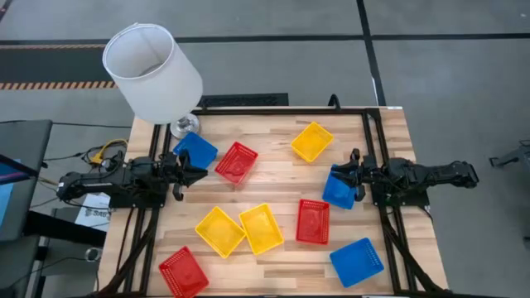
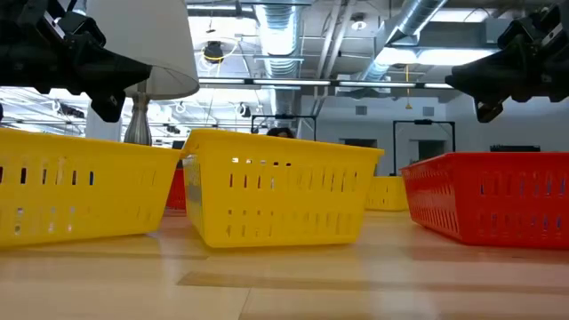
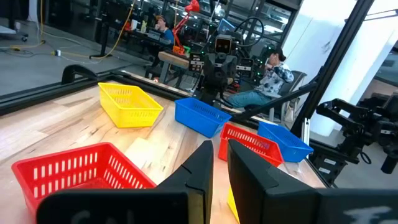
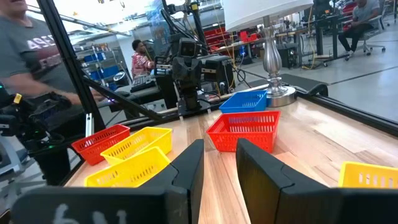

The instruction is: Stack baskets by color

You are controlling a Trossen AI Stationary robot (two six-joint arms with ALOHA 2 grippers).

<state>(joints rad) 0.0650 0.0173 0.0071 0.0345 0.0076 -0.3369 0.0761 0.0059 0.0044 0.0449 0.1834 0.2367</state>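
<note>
Nine baskets lie spread over the table (image 1: 281, 149), none stacked. From above, a blue basket (image 1: 195, 150) and a red basket (image 1: 237, 161) sit near the lamp base (image 1: 185, 126) at the far left; a yellow basket (image 1: 312, 141) lies alone toward the far right. Two more yellow baskets (image 1: 220, 231) (image 1: 262, 228) touch side by side in the middle near edge, with a red one (image 1: 313, 221) just to their right and another red one (image 1: 183, 271) at the near left corner, partly cut off by the frame. A blue basket (image 1: 357, 261) sits at the near right.

The left gripper (image 1: 199, 172) hovers over the left edge, beside the blue and red pair, its fingers (image 3: 202, 171) pressed almost together and empty. The right gripper (image 1: 337, 174) hovers at the right edge over the third blue basket (image 1: 336, 192), which it partly hides. Its fingers (image 4: 189, 165) stand a narrow gap apart with nothing between them.

The lampshade (image 1: 152, 72) covers most of the lamp. In the low view two yellow baskets and a red one are large in front; a third yellow one and part of another red one show behind them. People sit in the room beyond, hard to make out.
</note>
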